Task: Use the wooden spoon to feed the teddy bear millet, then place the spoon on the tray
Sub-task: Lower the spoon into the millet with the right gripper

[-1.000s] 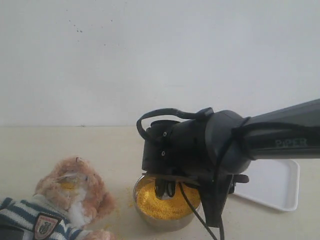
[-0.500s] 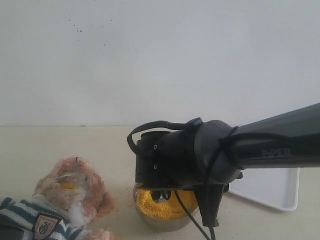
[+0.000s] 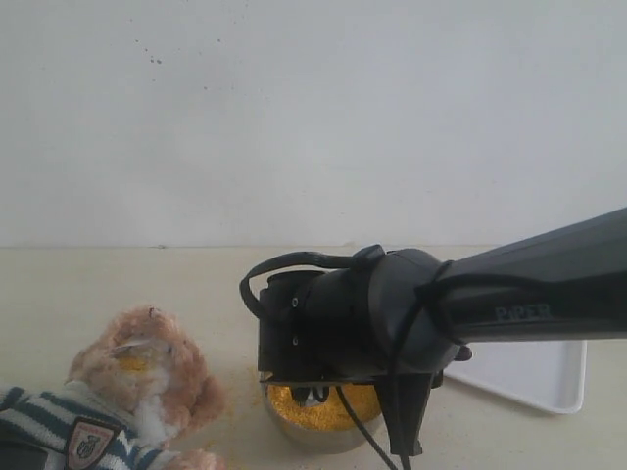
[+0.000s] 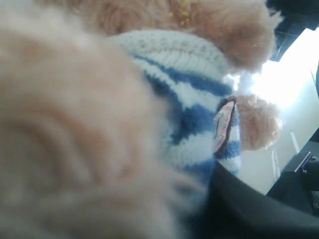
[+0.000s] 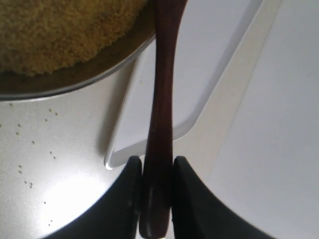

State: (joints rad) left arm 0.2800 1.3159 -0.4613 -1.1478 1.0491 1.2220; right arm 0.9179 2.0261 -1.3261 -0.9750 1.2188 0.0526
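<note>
**Student:** When the exterior view is read first, which containers stand on the table (image 3: pixel 118 284)?

**Tutor:** Two. A metal bowl (image 3: pixel 312 433) sits by the table's near edge, filled with yellow millet (image 3: pixel 343 403). A white tray (image 3: pixel 534 377) lies toward the right edge. The right arm (image 3: pixel 392 313) hangs directly over the bowl and hides the back of it. The teddy bear (image 3: pixel 137 377) lies at the near left corner, apart from the bowl, with yellow grains (image 3: pixel 132 362) on its face.

**Student:** And the left wrist view?

**Tutor:** The bear's fur and striped shirt fill it, blurred, with the shield badge (image 4: pixel 223 124) showing. Of the left gripper (image 4: pixel 244 214) only a dark, blurred part appears against the bear. Whether its jaws are clenched or released cannot be told.

**Student:** The right wrist view?

**Tutor:** The right gripper (image 5: pixel 156 169) is clenched on the handle of the wooden spoon (image 5: pixel 162 99), with one of its fingers (image 5: pixel 127 199) pressed to each side. The handle runs over a corner of the tray (image 5: pixel 199 74) and across the bowl's rim (image 5: pixel 114 57). The spoon's scoop end leaves the frame beside the millet (image 5: pixel 55 30). Loose grains dot the table beside the bowl.
</note>
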